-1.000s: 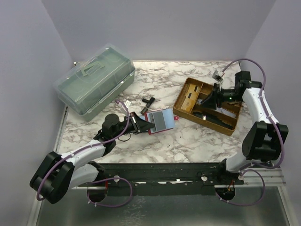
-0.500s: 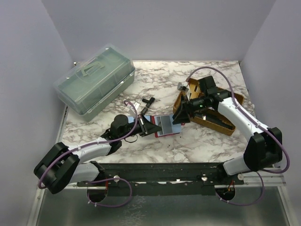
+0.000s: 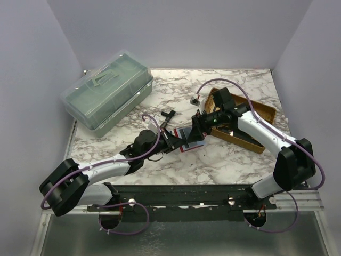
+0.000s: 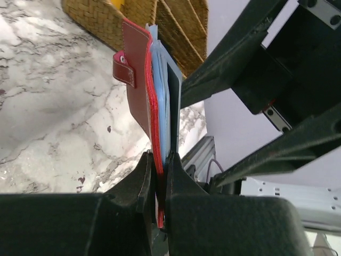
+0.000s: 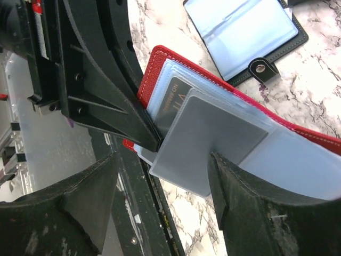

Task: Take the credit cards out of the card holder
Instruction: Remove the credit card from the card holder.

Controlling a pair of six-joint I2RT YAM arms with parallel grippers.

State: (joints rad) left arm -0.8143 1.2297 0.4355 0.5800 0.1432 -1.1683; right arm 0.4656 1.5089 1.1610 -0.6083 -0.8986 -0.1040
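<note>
While left end effector (image 4: 158, 166) is clamping the red card holder (image 4: 137, 90), we are bringing right end effector (image 5: 166, 198), open, astride a grey card (image 5: 218, 140).

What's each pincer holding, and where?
Left pincer: red card holder, clamped at one edge. Right pincer: open around the grey card, nothing held.

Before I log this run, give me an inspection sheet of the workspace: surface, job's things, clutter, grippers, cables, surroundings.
Surface: marble-patterned table.
Job's things: red card holder open, grey card sticking out of a sleeve; black card holder open on the table.
Clutter: green toolbox, wicker tray, small black tool.
Grippers: left gripper shut on the red holder's edge; right gripper open, fingers either side of the grey card.
Cables: purple cables loop along both arms.
Surroundings: lilac walls; nothing else seen.
</note>
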